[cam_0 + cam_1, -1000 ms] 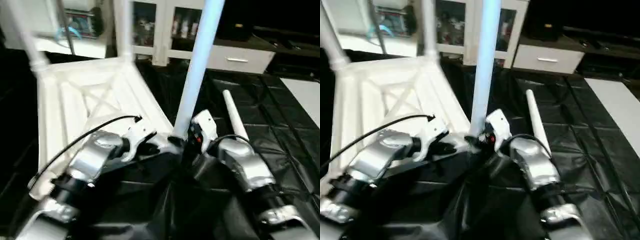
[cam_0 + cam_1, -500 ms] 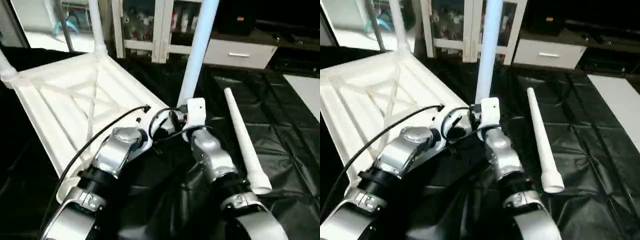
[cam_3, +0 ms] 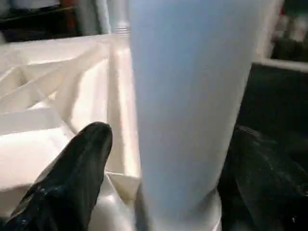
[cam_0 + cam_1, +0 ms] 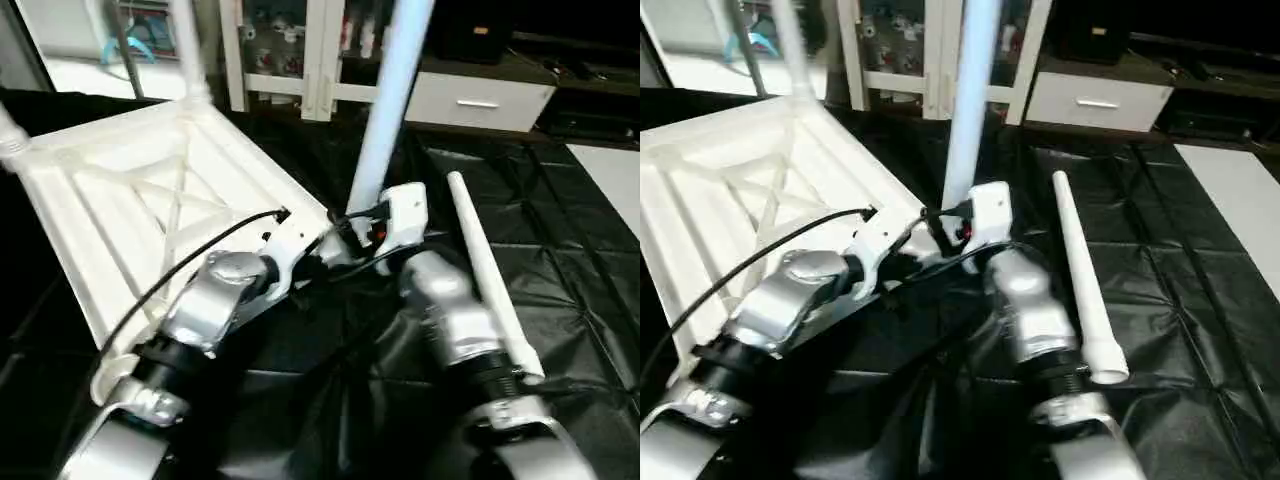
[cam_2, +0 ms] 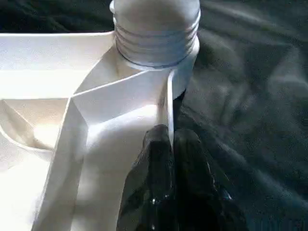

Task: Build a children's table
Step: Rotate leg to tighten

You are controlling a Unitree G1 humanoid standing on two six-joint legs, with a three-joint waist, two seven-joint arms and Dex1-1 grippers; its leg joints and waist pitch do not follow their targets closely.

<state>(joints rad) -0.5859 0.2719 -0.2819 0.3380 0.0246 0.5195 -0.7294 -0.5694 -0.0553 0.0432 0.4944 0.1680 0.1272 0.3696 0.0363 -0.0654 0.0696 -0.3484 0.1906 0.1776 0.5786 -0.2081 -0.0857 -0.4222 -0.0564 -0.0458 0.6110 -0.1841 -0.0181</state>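
Observation:
The children's table lies upside down: its white tabletop [image 4: 130, 200] shows its X-ribbed underside at the left. Three legs stand in corner sockets: one at the far corner [image 4: 185, 45], one at the left edge [image 4: 5, 135], and a tall one [image 4: 385, 120] in the near corner socket [image 5: 156, 45]. My left gripper [image 5: 169, 137] is shut on the tabletop's thin rim just below that socket. My right gripper [image 3: 173, 134] sits low around the tall leg [image 3: 192, 96]; one finger [image 3: 79, 178] stands off it with a gap. A loose leg [image 4: 485, 270] lies to the right.
The black-draped work table [image 4: 570, 240] carries everything. Behind it stand a white cabinet with glass doors [image 4: 310, 50] and a white drawer unit [image 4: 480, 100]. A pale floor patch [image 4: 610, 170] shows at the far right. My silver forearms [image 4: 210, 310] cross the foreground.
The whole view has shifted with the head. My right gripper's fingers have spread away from the tall leg and its wrist has turned. The left gripper has kept its pinch on the rim.

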